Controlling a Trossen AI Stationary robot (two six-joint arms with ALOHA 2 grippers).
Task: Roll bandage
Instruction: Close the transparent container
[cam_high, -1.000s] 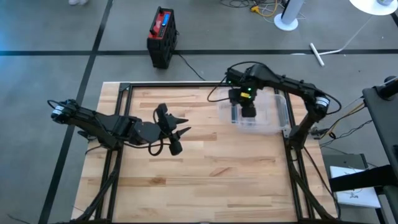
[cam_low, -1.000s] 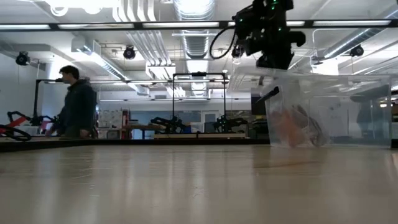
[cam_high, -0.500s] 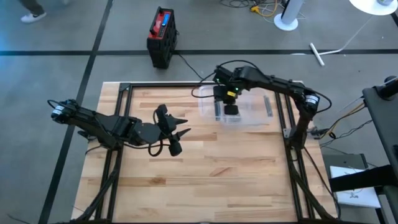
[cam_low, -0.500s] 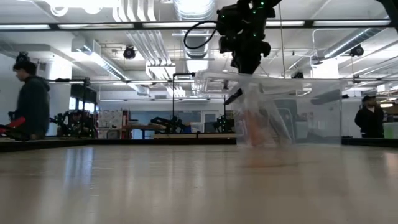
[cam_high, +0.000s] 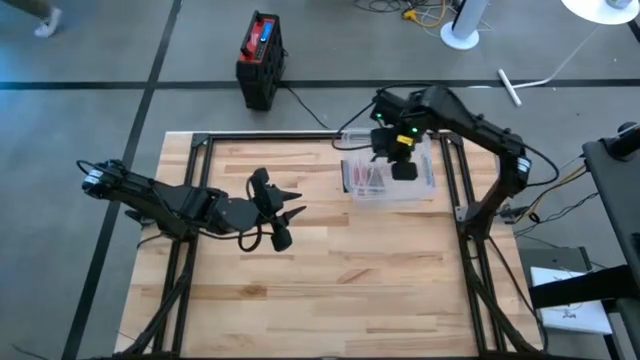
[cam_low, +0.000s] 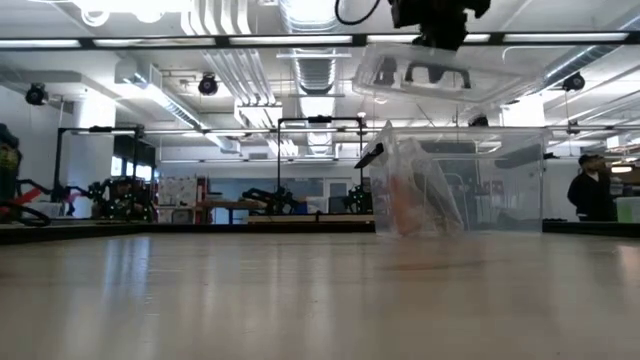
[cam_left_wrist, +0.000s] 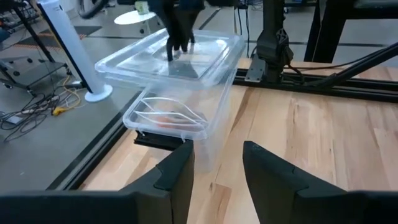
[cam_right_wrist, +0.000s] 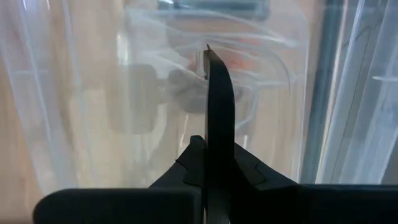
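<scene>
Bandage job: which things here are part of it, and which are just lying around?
Part of the job:
- clear bin, with a bag holding something orange
- clear lid, lifted above the bin
- right gripper, shut on the lid
- left gripper, waiting mid-table

Lying about:
- red-and-black box on the floor
- white lamp base

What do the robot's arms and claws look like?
Both arms are dark, nearly black, built of jointed segments. The left arm has a silvery ring near its base and a looping black cable by its left claw. The right arm carries black cables too, and small green lights glow near its right claw. Each claw has two slim, dark fingers.
</scene>
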